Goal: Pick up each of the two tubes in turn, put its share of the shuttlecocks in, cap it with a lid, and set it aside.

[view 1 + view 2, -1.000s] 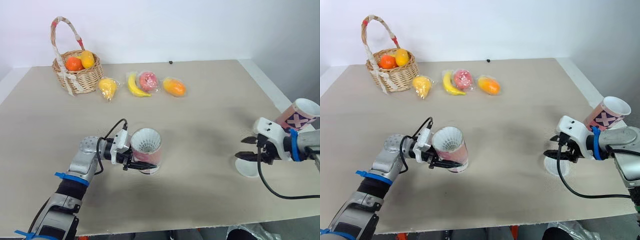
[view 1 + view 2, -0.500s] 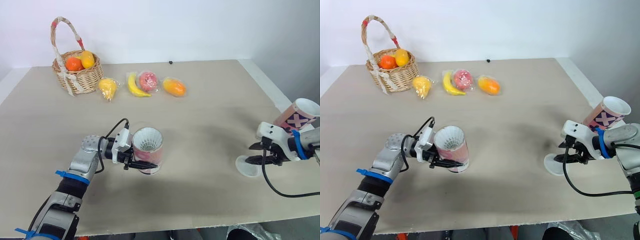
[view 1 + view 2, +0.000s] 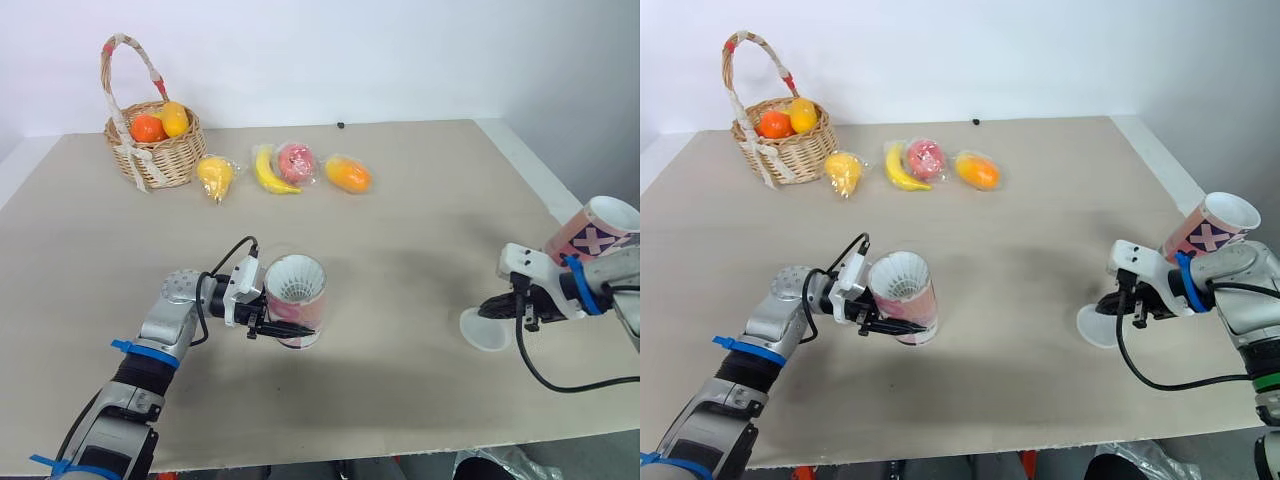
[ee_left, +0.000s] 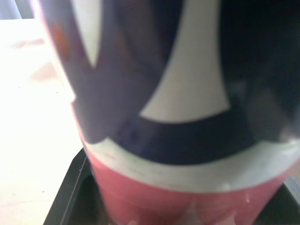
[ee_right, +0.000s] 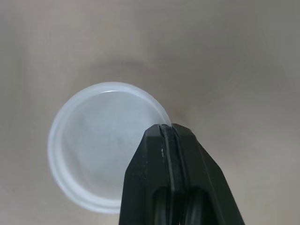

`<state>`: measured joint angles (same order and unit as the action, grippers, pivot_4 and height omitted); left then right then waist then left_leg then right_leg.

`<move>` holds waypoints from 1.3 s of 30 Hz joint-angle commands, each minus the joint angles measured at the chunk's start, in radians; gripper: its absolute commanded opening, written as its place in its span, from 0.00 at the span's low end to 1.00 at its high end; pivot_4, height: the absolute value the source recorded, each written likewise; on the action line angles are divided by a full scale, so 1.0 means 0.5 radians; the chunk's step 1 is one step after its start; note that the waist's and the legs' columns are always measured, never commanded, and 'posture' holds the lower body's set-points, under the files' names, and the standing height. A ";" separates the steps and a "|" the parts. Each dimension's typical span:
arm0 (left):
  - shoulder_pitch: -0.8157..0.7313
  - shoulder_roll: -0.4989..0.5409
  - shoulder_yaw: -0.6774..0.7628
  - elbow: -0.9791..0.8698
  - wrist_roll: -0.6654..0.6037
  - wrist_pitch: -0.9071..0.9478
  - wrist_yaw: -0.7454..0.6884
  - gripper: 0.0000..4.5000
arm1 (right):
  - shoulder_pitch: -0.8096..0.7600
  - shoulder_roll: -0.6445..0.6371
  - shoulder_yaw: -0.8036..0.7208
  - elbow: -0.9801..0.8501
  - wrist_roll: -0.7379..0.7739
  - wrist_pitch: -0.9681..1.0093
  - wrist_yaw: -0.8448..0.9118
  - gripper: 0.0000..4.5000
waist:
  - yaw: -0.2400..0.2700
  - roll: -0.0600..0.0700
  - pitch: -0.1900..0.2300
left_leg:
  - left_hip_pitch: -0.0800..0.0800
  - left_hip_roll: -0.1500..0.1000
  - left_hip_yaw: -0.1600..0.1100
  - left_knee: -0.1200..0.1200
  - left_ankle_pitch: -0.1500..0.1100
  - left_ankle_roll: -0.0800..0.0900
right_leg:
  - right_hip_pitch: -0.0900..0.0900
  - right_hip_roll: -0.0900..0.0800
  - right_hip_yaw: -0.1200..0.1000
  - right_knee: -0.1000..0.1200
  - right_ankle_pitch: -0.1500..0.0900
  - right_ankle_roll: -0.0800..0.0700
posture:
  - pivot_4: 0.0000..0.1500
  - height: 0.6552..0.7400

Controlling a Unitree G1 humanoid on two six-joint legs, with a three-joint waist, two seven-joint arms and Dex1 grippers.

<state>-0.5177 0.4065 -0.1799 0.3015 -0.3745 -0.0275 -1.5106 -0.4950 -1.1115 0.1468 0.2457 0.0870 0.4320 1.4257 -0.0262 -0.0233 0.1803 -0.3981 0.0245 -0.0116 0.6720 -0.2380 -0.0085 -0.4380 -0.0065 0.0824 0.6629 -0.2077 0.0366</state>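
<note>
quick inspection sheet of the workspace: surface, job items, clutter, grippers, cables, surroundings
surface: beige table, no spills seen
job's things: tube holding shuttlecocks, uncapped; second tube by the right arm, tilted, capped; one lid
clutter: basket of fruit; four bagged fruits at the back
grippers: left gripper shut on the tube; right gripper fingers shut on the lid's rim
cables: black cable loops below the right wrist; left cable arcs over the left wrist
surroundings: white wall
</note>
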 commanded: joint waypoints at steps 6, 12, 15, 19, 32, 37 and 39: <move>-0.006 0.031 -0.032 0.073 0.052 0.062 0.001 0.52 | -0.319 0.142 -0.165 -0.396 0.358 0.275 0.058 0.01 | -0.015 0.000 0.000 | 0.003 0.000 0.001 0.000 0.000 0.000 | 0.002 0.000 0.002 0.000 0.002 0.002 | 1.00 0.88; -0.021 0.040 -0.043 0.098 0.057 0.079 -0.027 0.52 | -0.606 0.258 -0.157 -0.704 0.620 0.503 0.060 0.01 | -0.016 -0.001 0.000 | 0.003 0.000 0.000 0.000 0.000 -0.001 | 0.003 0.000 0.001 -0.001 0.002 0.002 | 1.00 0.88; -0.050 0.039 -0.049 0.145 0.069 0.072 -0.061 0.52 | -0.910 0.402 0.023 -0.797 0.603 0.489 0.093 0.01 | -0.030 0.001 0.000 | 0.003 0.001 0.001 0.000 0.000 0.000 | 0.002 0.001 0.001 -0.001 0.002 0.001 | 1.00 0.88; -0.090 0.027 -0.046 0.220 0.083 0.030 -0.089 0.52 | -1.193 0.556 0.271 -0.763 0.461 0.375 0.123 0.01 | -0.038 0.001 0.000 | 0.004 0.002 -0.001 -0.001 0.001 0.000 | 0.002 0.002 -0.001 -0.001 0.003 0.000 | 1.00 0.88; -0.117 -0.006 -0.041 0.355 0.116 -0.138 -0.107 0.52 | -1.574 0.979 0.686 -0.609 0.116 -0.007 0.181 0.01 | -0.035 -0.002 -0.002 | 0.002 0.002 -0.004 0.000 0.001 0.000 | 0.002 0.001 -0.003 0.000 0.002 -0.002 | 1.00 0.88; -0.105 -0.003 -0.051 0.368 0.125 -0.169 -0.111 0.52 | -1.610 1.047 0.729 -0.539 0.012 -0.089 0.159 0.01 | -0.037 -0.002 -0.002 | 0.003 0.002 -0.005 -0.001 0.002 0.001 | 0.003 0.003 -0.004 0.000 0.004 -0.004 | 1.00 0.88; -0.103 -0.002 -0.056 0.375 0.129 -0.181 -0.113 0.52 | -1.640 1.087 0.731 -0.485 -0.025 -0.122 0.140 0.01 | -0.038 -0.002 -0.002 | 0.004 0.002 -0.005 -0.001 0.003 0.001 | 0.003 0.003 -0.004 0.000 0.005 -0.004 | 1.00 0.88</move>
<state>-0.5916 0.4000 -0.1814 0.4498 -0.3721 -0.1047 -1.5815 -1.2758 -0.5795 0.5173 -0.0094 0.0944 0.3928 1.5013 -0.0453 -0.0241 0.1792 -0.3962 0.0256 -0.0141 0.6717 -0.2366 -0.0078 -0.4364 -0.0052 0.0804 0.6630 -0.2054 0.0348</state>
